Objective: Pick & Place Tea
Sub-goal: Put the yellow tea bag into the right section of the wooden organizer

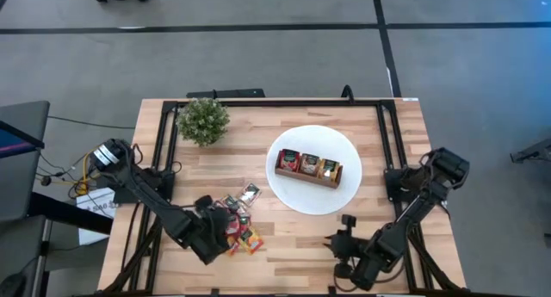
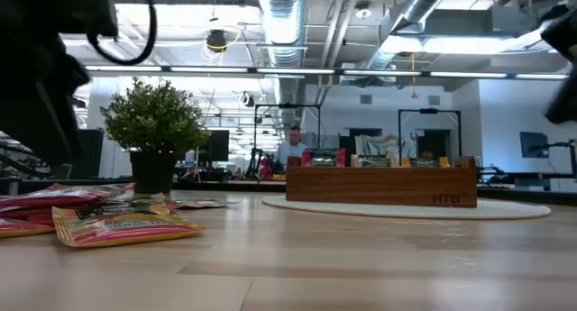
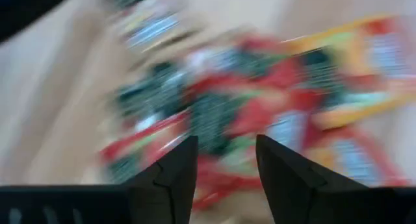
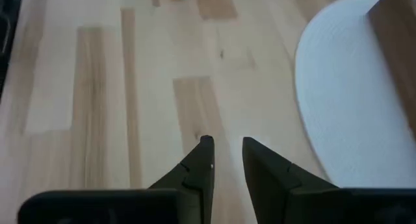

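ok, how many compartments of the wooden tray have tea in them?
3: the brown three-compartment wooden tray on the round white plate holds sachets in its left, middle and right slots. How many sit in each slot can't be told.

One plate point(image 1: 293, 198), one tray point(image 1: 308, 177), one plant point(image 1: 203, 120)

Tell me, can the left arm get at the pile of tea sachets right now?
Probably yes: the left gripper hangs right over the tea sachets, fingers apart with nothing between them, and no other thing blocks its way down.
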